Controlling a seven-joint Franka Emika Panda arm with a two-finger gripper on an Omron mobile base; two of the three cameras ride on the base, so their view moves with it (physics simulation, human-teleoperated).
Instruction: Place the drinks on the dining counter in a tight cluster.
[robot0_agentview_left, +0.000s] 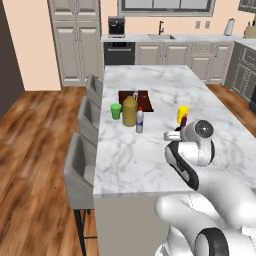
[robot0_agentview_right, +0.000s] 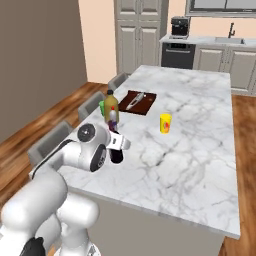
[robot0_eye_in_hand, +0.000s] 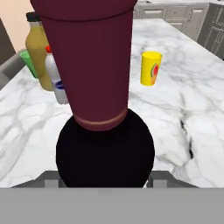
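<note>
My gripper (robot0_agentview_left: 176, 134) is shut on the dark wine bottle (robot0_eye_in_hand: 103, 131), whose maroon neck and black body take up most of the hand view. The bottle (robot0_agentview_right: 116, 155) hangs under the hand over the near part of the dining counter (robot0_agentview_right: 200, 150). Further along the counter stand the squat yellow juice bottle (robot0_agentview_left: 129, 111) and, right beside it, the small pale bottle (robot0_agentview_left: 140, 120). Both appear in the hand view, beyond the wine bottle to the left: juice bottle (robot0_eye_in_hand: 37, 48), pale bottle (robot0_eye_in_hand: 57, 81). Whether the wine bottle touches the marble I cannot tell.
A green cup (robot0_agentview_left: 116, 111) stands just left of the juice bottle. A yellow cup (robot0_agentview_left: 183, 113) stands alone to the right, behind the hand. A brown tray (robot0_agentview_left: 136, 100) lies behind the bottles. Grey stools (robot0_agentview_left: 80, 170) line the counter's left edge.
</note>
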